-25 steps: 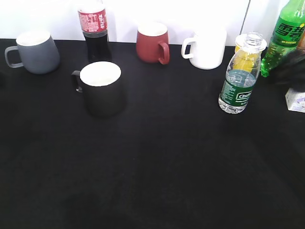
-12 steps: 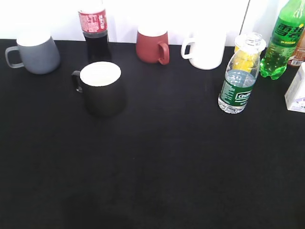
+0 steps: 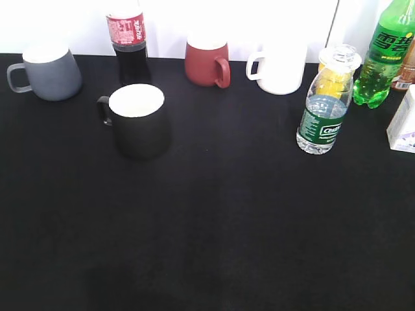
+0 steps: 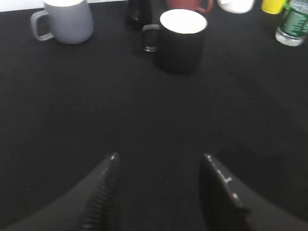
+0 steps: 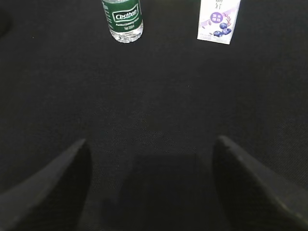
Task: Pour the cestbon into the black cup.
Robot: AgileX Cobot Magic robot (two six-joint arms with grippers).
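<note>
The cestbon [image 3: 322, 110], a small clear bottle with a dark green label, stands upright at the right of the black table; it has no cap on. It also shows in the right wrist view [image 5: 122, 20] and at the edge of the left wrist view [image 4: 293, 24]. The black cup [image 3: 138, 120], white inside, stands left of centre, handle to the left; it also shows in the left wrist view [image 4: 180, 38]. My left gripper [image 4: 161, 161] is open and empty, well short of the cup. My right gripper [image 5: 151, 144] is open and empty, well short of the bottle. Neither gripper shows in the exterior view.
Along the back stand a grey mug [image 3: 45, 70], a cola bottle [image 3: 128, 42], a dark red mug [image 3: 207, 61], a white mug [image 3: 279, 65] and a bright green soda bottle [image 3: 384, 55]. A small carton [image 3: 403, 123] stands at the right edge, also in the right wrist view [image 5: 217, 20].
A dark shape at the right edge by the green soda bottle one second ago has gone out of the exterior view. The bottle and cups have not moved.
</note>
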